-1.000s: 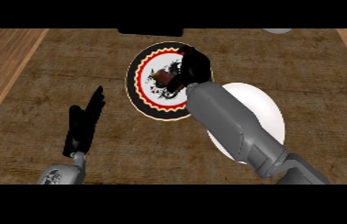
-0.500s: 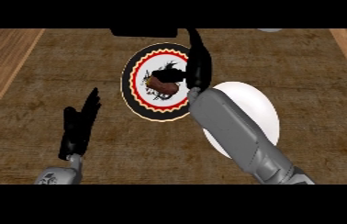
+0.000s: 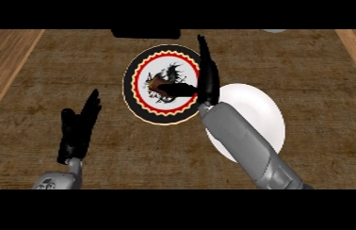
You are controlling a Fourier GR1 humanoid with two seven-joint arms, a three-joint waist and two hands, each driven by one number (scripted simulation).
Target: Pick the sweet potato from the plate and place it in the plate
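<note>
A dark brown sweet potato [image 3: 161,86] lies in the middle of a patterned plate [image 3: 142,106] with a red ring and a black scalloped rim. My right hand [image 3: 207,73] stands edge-on at the plate's right side, fingers straight and pointing away from me, thumb reaching left toward the sweet potato's right end. Whether the thumb touches it I cannot tell. A plain white plate [image 3: 261,116] sits to the right, partly hidden by my right forearm. My left hand [image 3: 78,127] rests open at the lower left, fingers up.
A dark rectangular object [image 3: 146,33] sits at the counter's far edge. A pale round thing [image 3: 275,30] shows at the top right. Lighter wooden strips run along the left and right sides of the brown counter.
My right hand has opened from a curled pose over the sweet potato, its fingers now straight and shifted to the plate's right side. The sweet potato stays on the patterned plate.
</note>
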